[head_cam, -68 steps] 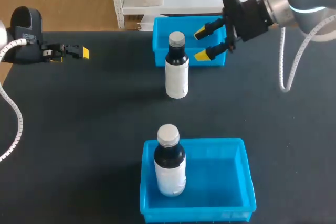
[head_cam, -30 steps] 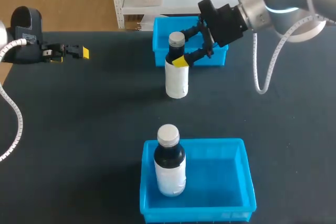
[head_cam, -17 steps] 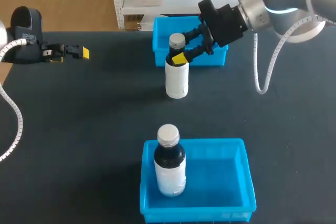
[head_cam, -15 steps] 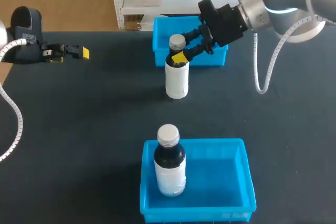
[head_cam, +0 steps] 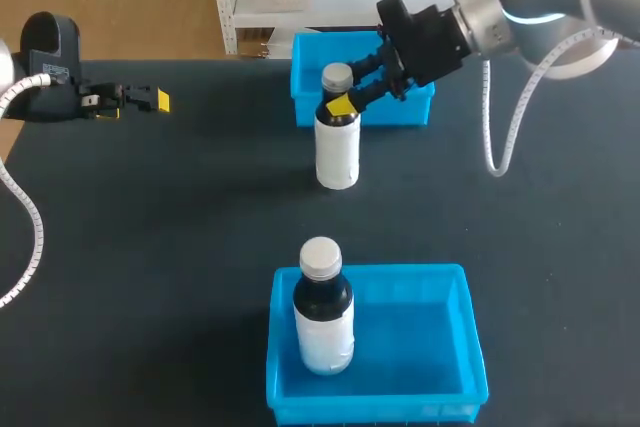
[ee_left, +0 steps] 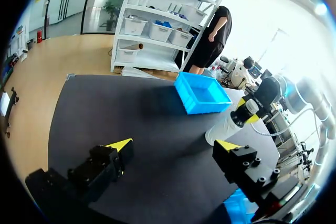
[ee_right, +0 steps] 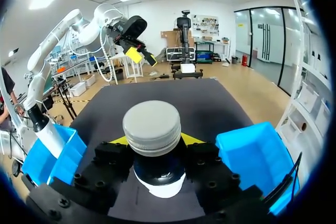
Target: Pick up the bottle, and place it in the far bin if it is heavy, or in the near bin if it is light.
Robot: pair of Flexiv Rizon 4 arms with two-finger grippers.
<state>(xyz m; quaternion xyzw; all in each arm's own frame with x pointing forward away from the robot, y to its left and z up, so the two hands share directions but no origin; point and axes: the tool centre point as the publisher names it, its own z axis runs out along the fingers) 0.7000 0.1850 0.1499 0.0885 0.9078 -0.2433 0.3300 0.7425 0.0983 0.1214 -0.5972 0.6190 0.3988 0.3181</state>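
Observation:
A bottle (head_cam: 337, 142) with a dark neck, white label and grey cap stands upright on the black table, just in front of the far blue bin (head_cam: 305, 97). My right gripper (head_cam: 342, 97) is shut on the bottle's neck from both sides. In the right wrist view the bottle (ee_right: 152, 127) fills the gap of that gripper (ee_right: 155, 153), both pads against its dark shoulder. My left gripper (head_cam: 150, 100) rests at the table's far left, and its own view shows it open (ee_left: 176, 148) and empty.
The near blue bin (head_cam: 420, 347) at the table's front holds a second, similar bottle (head_cam: 322, 317), standing upright at its left side. The far bin (ee_right: 257, 150) looks empty. Bare black table lies between the two bins.
My right gripper's fingers have closed from wide apart onto the bottle's neck. The bottle still stands in the same spot. The left arm has not moved.

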